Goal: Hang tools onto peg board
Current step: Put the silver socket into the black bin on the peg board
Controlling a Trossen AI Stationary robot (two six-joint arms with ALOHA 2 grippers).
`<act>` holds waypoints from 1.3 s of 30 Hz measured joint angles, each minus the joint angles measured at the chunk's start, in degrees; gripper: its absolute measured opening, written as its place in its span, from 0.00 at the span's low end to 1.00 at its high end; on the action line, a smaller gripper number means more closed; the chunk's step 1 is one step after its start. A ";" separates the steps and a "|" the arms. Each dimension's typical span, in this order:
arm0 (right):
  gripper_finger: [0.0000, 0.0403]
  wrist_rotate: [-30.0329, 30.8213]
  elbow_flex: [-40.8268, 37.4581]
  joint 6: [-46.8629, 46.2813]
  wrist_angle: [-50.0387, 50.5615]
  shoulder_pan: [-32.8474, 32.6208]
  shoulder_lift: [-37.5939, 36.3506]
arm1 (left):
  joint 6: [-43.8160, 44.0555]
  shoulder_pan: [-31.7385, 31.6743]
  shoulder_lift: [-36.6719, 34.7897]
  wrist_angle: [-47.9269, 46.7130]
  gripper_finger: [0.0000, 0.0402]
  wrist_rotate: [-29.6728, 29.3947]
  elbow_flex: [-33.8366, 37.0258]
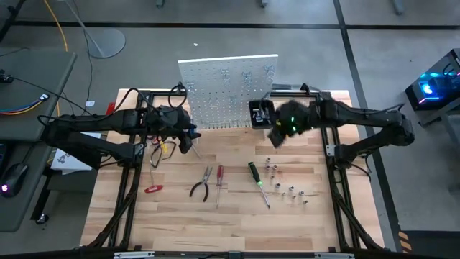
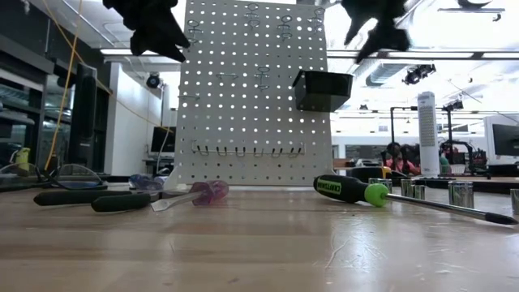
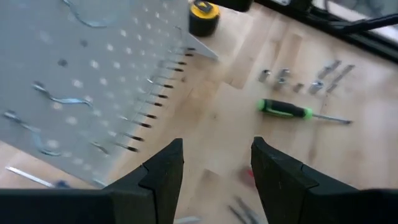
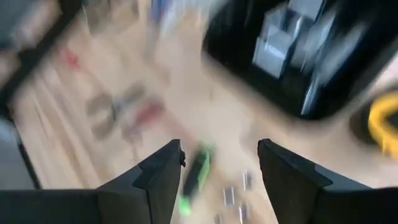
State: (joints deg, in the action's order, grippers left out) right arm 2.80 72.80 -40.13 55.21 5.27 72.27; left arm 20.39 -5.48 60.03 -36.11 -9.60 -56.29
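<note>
I've got the peg board (image 1: 228, 92) standing upright at the table's far edge, black bin (image 1: 259, 113) on its lower right corner, and both arms up off the wood in front of it: left gripper (image 1: 188, 137) just off the board's lower left corner, fingers (image 3: 163, 171) spread apart and holding nothing, right gripper (image 1: 277, 132) just below the bin, fingers (image 4: 160, 174) also parted and empty. Tools lie on the table in front of the board, none grasped: green-black screwdriver (image 1: 257, 180), red-handled screwdriver (image 1: 220, 181) beside the pliers (image 1: 202, 184), small red tool (image 1: 153, 188) farther left, and a cluster of small metal sockets (image 1: 286, 185) right of the green-black screwdriver.
</note>
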 joint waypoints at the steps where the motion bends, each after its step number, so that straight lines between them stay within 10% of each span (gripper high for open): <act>1: 0.51 0.13 -0.11 -0.53 2.49 -1.52 0.00 | 1.14 0.03 0.15 0.14 0.43 1.97 0.28; 8: 0.51 1.67 -2.76 -9.74 11.80 -12.74 -0.07 | 12.52 5.34 -0.17 16.12 0.43 13.49 12.38; 16: 0.51 -1.62 -14.93 -24.00 -0.32 -15.05 0.21 | 25.48 10.18 -0.19 45.22 0.43 7.85 28.22; 26: 0.51 -4.96 -29.03 -32.53 -18.80 -10.70 7.20 | 26.46 10.14 -0.19 43.35 0.43 7.16 30.13; 39: 0.51 -2.91 -22.77 -34.61 -17.50 -9.76 20.87 | 27.55 10.14 -0.19 43.38 0.43 7.19 30.13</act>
State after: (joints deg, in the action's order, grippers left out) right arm -0.11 50.03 -74.73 37.71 -4.49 93.14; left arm 47.94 4.67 59.83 7.28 -2.42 -26.15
